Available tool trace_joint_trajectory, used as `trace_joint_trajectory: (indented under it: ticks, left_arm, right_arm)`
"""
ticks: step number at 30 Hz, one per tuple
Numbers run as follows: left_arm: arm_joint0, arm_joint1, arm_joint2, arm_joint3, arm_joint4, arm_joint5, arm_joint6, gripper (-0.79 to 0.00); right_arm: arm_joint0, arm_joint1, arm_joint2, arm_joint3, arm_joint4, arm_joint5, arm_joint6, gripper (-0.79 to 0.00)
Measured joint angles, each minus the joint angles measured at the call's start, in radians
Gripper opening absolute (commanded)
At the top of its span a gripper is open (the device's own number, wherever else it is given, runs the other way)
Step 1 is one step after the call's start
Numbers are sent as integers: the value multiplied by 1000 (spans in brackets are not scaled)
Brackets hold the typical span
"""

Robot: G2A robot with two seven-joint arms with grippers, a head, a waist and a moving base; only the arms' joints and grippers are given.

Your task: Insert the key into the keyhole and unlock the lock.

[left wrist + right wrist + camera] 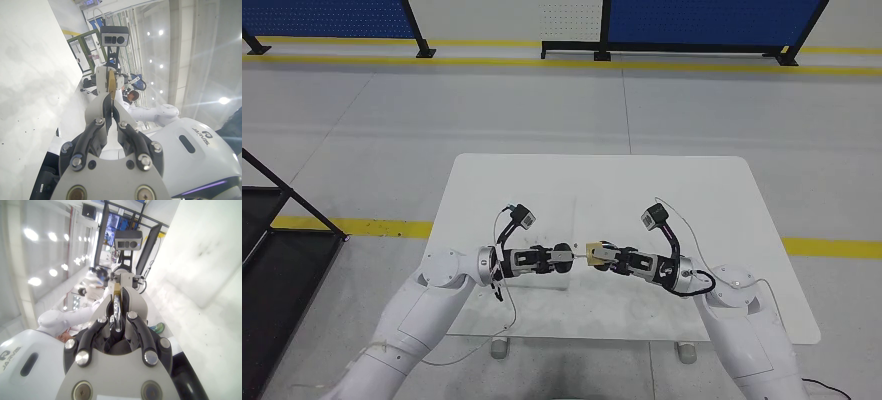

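Both arms meet tip to tip above the front middle of the white table (pixel 682 190). My right gripper (pixel 117 288) is shut on a brass padlock (pixel 116 291); its chrome shackle (pixel 116 311) runs back between the fingers. In the left wrist view my left gripper (pixel 112 98) is shut on a thin key (pixel 113 103) seen edge-on, its tip at the padlock (pixel 111 83). From above, the padlock (pixel 593 250) sits between the left gripper (pixel 570 256) and the right gripper (pixel 606 259). How deep the key sits in the keyhole is hidden.
A black frame (pixel 272 215) stands off the table's left side. Blue partition panels (pixel 702 22) line the far floor beyond a yellow line.
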Motion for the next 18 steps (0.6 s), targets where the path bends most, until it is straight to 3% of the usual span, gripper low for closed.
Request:
trace_joint_trajectory:
  ticks: [18]
  left_arm:
    - [5,-1,7,-6,2,-13,23,-785]
  right_arm:
    - [0,0,0,0,0,0,0,-785]
